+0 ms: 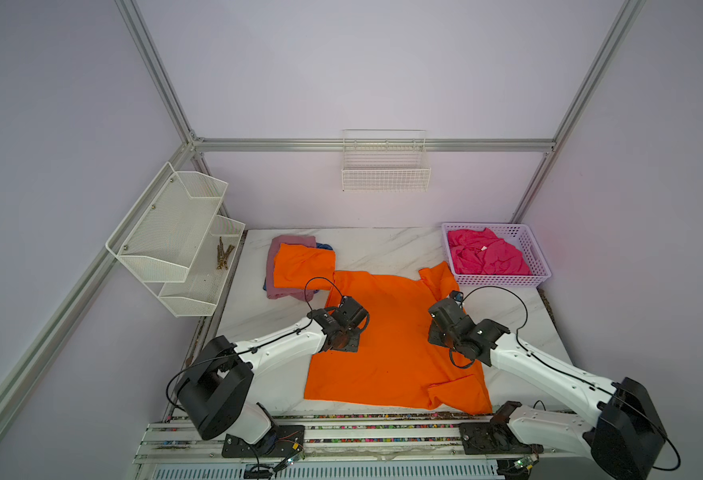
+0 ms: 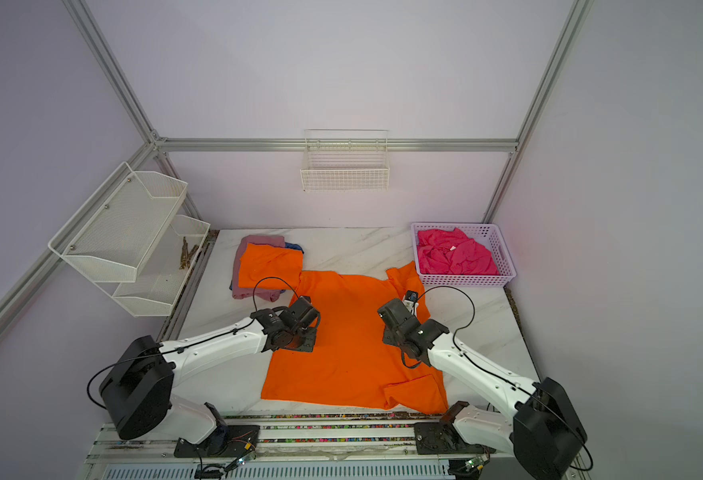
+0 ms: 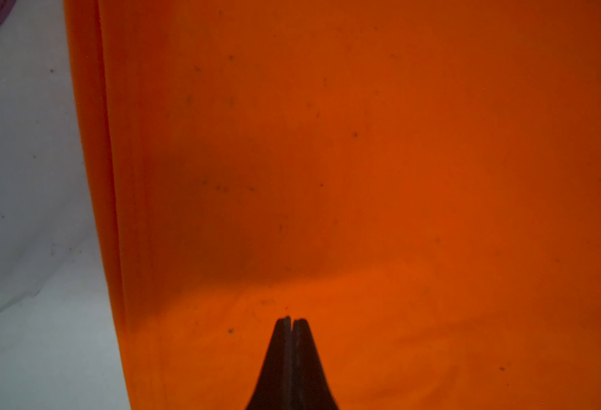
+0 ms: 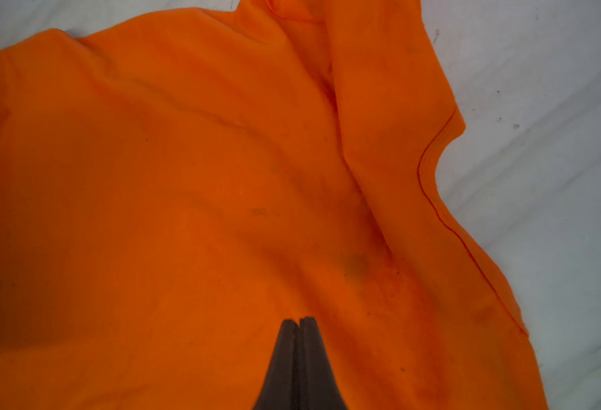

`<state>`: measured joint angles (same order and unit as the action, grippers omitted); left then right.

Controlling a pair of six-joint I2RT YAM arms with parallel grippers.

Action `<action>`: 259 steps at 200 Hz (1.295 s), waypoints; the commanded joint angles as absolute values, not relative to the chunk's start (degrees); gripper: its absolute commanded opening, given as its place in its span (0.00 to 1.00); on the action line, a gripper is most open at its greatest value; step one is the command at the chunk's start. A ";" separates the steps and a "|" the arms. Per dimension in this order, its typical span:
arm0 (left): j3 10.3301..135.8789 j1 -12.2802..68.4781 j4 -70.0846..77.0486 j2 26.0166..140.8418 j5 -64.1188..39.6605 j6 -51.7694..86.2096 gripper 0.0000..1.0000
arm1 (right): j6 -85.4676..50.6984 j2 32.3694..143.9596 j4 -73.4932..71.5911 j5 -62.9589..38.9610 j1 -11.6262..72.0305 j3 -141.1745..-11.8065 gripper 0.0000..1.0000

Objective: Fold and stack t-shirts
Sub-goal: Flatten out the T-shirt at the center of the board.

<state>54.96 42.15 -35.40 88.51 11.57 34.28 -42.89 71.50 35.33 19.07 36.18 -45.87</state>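
A bright orange t-shirt (image 1: pixel 391 353) (image 2: pixel 350 353) lies spread flat in the middle of the marble table (image 1: pixel 383 247). Its near right corner is folded over. My left gripper (image 3: pixel 293 319) is shut and empty, just above the cloth near the shirt's left edge. My right gripper (image 4: pixel 298 319) is also shut and empty, over the shirt's right side near the sleeve. At the back left another orange t-shirt (image 1: pixel 304 266), folded, lies on a mauve-pink one (image 1: pixel 291 242) and a blue one (image 1: pixel 325 246). A hot pink t-shirt (image 1: pixel 487 253) lies crumpled in a basket.
The lavender plastic basket (image 1: pixel 503 281) stands at the table's back right. A white mesh shelf (image 1: pixel 175 232) hangs on the left frame and a white wire basket (image 1: pixel 385 174) hangs on the back wall. Aluminium posts rise at the back corners.
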 commanded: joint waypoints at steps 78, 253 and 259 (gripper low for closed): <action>72.14 29.82 -22.08 107.70 -1.74 16.03 0.00 | -33.33 86.54 25.40 20.61 26.46 -57.78 0.00; 85.68 27.36 -31.19 123.12 4.68 17.98 0.00 | -39.15 108.32 37.98 21.71 23.38 -73.18 0.00; 85.12 27.04 -31.40 122.87 5.04 18.31 0.00 | -39.38 108.35 37.98 21.88 23.32 -73.17 0.00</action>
